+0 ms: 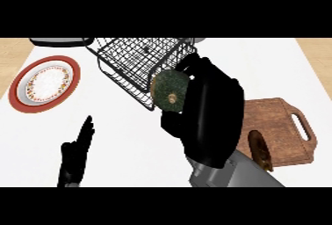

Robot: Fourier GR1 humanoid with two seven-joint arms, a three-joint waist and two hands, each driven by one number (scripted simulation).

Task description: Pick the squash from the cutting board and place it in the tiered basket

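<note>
My right hand is raised over the counter's middle, curled round a dark green round squash whose pale stem end faces me. The squash sits just at the near right rim of the black wire tiered basket, which stands at the back centre. The wooden cutting board with a handle lies at the right, partly hidden behind my right forearm. My left hand rests open at the lower left, fingers pointing up.
A red-rimmed patterned plate lies at the back left. A brown oblong item lies on the cutting board's near part. A grey object shows at the top left edge.
</note>
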